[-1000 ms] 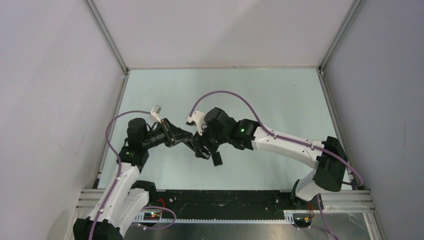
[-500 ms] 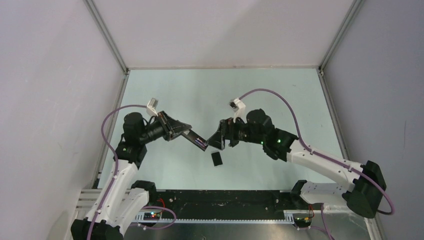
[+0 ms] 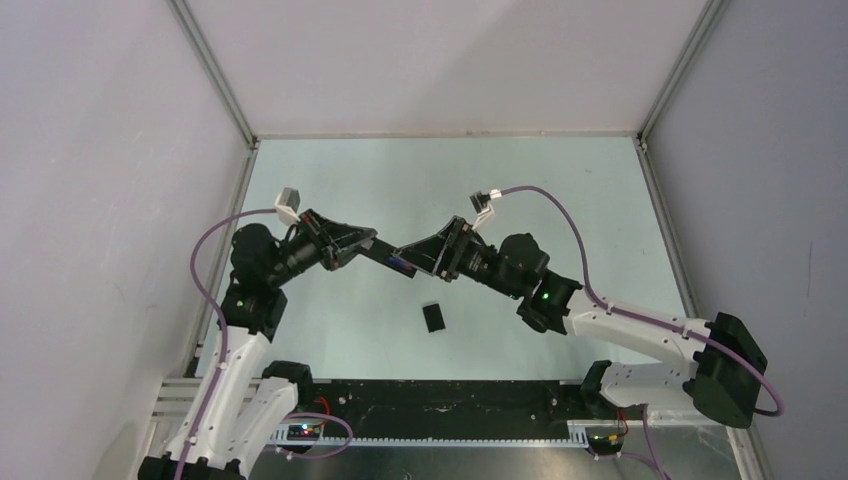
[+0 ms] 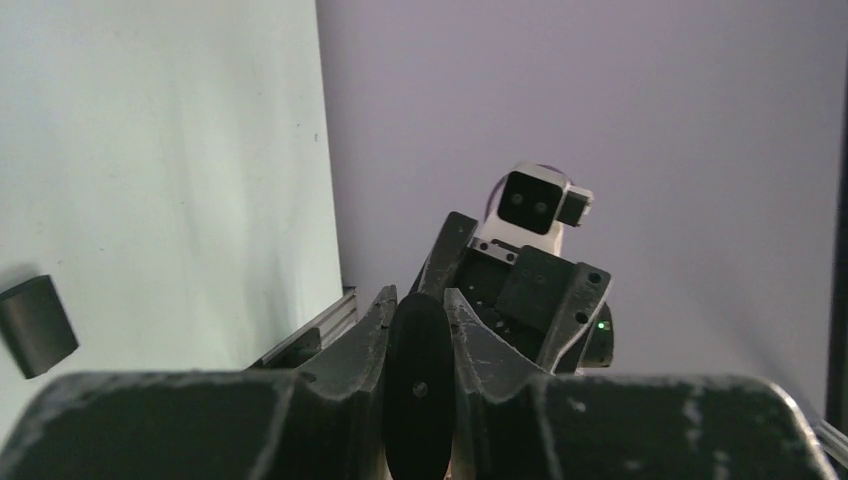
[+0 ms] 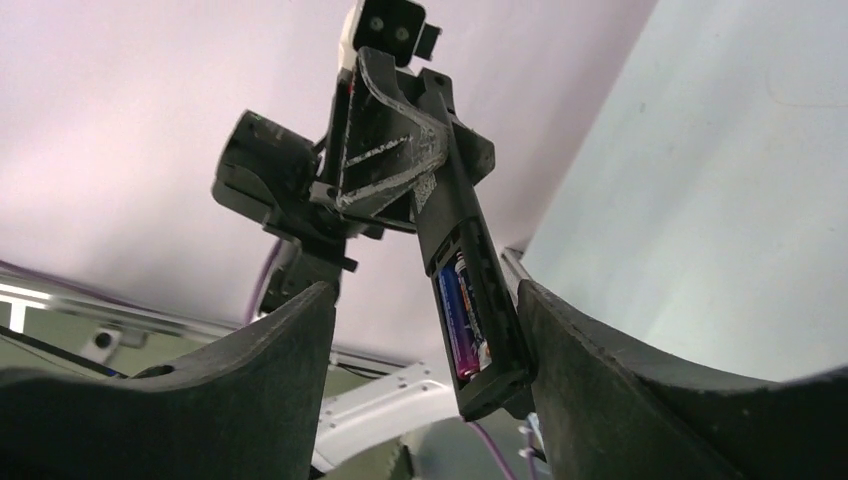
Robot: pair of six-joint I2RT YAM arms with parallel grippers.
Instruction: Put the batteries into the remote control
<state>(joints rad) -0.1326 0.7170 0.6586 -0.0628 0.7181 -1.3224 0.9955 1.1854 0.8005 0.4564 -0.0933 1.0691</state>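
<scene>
My left gripper is shut on the slim black remote control and holds it above the table, far end pointing at the right arm. In the left wrist view the remote is seen end-on between the fingers. In the right wrist view its back recess is uncovered with both batteries in it, a blue-purple one and a darker one beside it. My right gripper is open. The remote's end lies between its fingers, close to the right one.
The small loose black cover plate lies flat on the pale green table below the two grippers, and also shows in the left wrist view. Grey walls stand on three sides, and the arm bases and a cable tray are at the near edge.
The right arm rose and turned, with its gripper now open around the remote's end. My left gripper carried the remote up and farther back.
</scene>
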